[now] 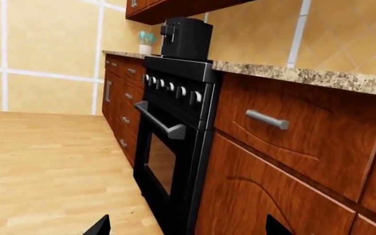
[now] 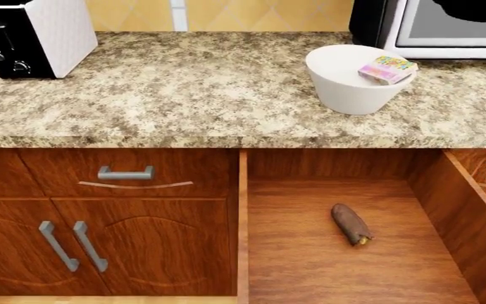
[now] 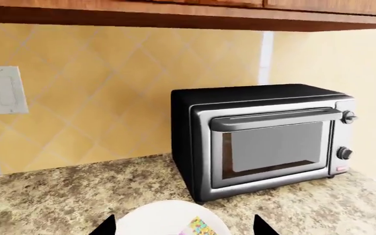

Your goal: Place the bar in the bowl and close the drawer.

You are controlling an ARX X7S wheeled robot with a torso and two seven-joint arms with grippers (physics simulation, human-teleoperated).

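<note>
A dark brown thing with a yellowish tip, like a root vegetable, lies on the floor of the open wood drawer below the counter. The drawer's front and handle are out of view. The white bowl stands on the granite counter with the bar, a small colourful box, resting inside it. My right gripper is open and empty, hovering above the bowl and the box. My left gripper is open and empty, low beside the cabinet fronts, away from the drawer and the bar.
A toaster stands at the counter's back left. A toaster oven stands just behind the bowl, under wall cabinets. A black stove and a closed drawer face the left gripper. Cabinet doors are left of the open drawer.
</note>
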